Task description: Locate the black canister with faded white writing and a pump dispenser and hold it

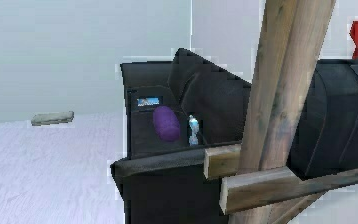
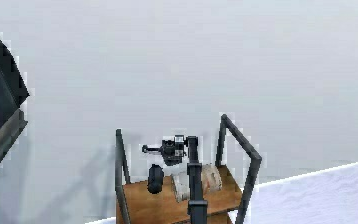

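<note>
The claw [image 2: 170,150] is at the wooden table [image 2: 137,207], close to a dark canister [image 2: 155,179] on its left part, probably the one wanted. Locating looks done and the grasp remains; I cannot tell whether the claw holds anything

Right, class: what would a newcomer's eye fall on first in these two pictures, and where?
At the forward view's right, a rough wooden beam frame cuts across a black cushioned sofa with a purple oval object on its seat. Low in the arm side view's middle, the robot's dark gripper shows by a small black cylinder on a wooden shelf with dark metal posts.
</note>
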Robot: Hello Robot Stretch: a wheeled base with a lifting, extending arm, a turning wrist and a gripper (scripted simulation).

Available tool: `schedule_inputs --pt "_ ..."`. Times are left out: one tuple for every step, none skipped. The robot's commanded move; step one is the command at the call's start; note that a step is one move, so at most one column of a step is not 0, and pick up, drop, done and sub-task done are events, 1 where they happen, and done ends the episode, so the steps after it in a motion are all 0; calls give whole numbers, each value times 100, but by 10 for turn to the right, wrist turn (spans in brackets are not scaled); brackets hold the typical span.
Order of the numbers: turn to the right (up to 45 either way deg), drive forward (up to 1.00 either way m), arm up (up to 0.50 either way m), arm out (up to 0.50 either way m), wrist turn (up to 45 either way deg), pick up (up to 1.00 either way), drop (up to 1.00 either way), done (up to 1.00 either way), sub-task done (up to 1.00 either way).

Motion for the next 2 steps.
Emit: schedule_inputs --pt "0 0 -30 0 0 0 0 0 0" --pt "0 0 0 0 0 100 0 0 0"
